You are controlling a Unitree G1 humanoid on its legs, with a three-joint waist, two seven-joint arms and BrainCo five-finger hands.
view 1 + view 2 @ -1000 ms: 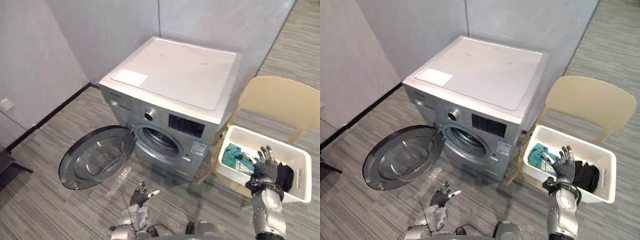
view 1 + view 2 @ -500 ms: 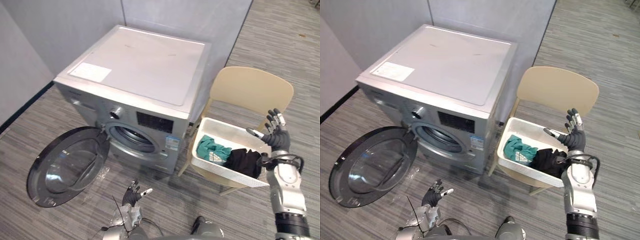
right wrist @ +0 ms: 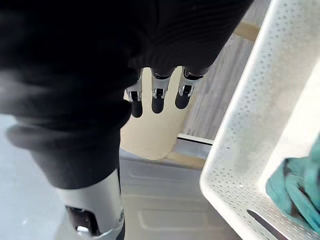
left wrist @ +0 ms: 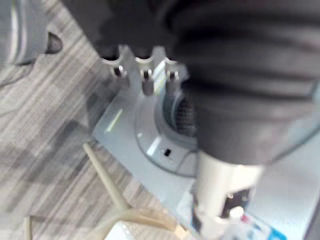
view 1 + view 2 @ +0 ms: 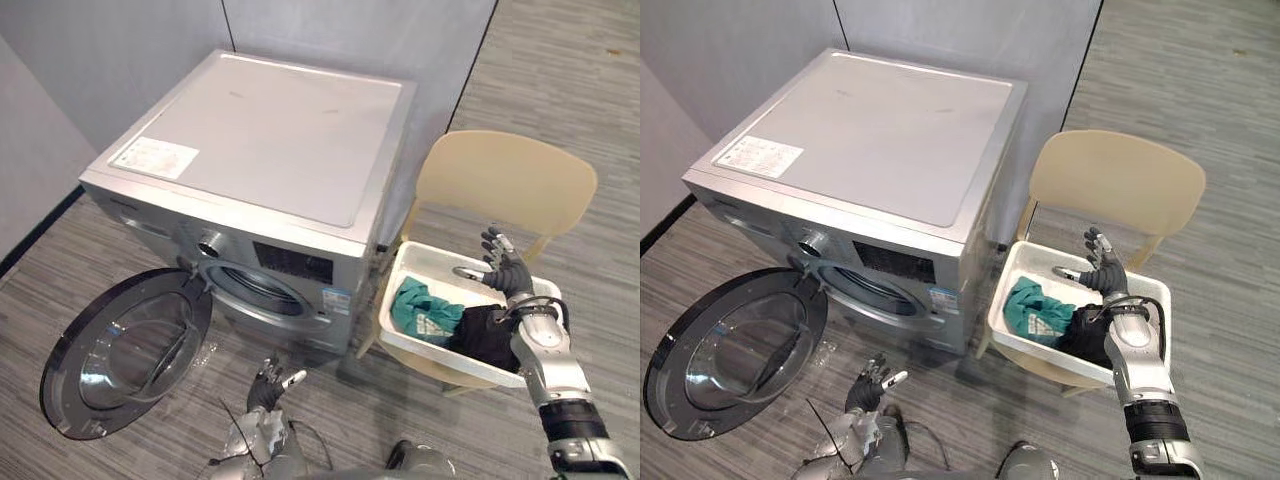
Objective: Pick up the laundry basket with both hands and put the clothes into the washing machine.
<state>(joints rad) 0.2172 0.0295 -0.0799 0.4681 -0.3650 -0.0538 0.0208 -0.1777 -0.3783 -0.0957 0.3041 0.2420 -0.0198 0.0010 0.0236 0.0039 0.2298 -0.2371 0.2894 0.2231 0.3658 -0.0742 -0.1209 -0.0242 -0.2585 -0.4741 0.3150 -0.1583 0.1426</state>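
On the left, the door (image 5: pixel 120 350) of the washer (image 5: pixel 270 140) is being left wide open, down near the floor, so the way in is being kept ready. The whole view is being shifted as the head turns; the washer itself is not being moved. In front of the washer, the left hand (image 5: pixel 272 385) is being kept low by the floor, fingers loose and holding nothing, well apart from the basket (image 5: pixel 440 262). The basket is being carried by the chair (image 5: pixel 510 180), just beside the washer, with a green cloth (image 5: pixel 425 310) and a black cloth (image 5: pixel 487 335) lying inside it. On the right, the right hand (image 5: pixel 505 272) is being brought in over the basket's far rim; half a second ago it was being held past the basket's end. Its fingers are being spread wide and nothing is being gripped yet. So the cloths in the basket are likely being reached for, and the left hand is being kept out of the way.
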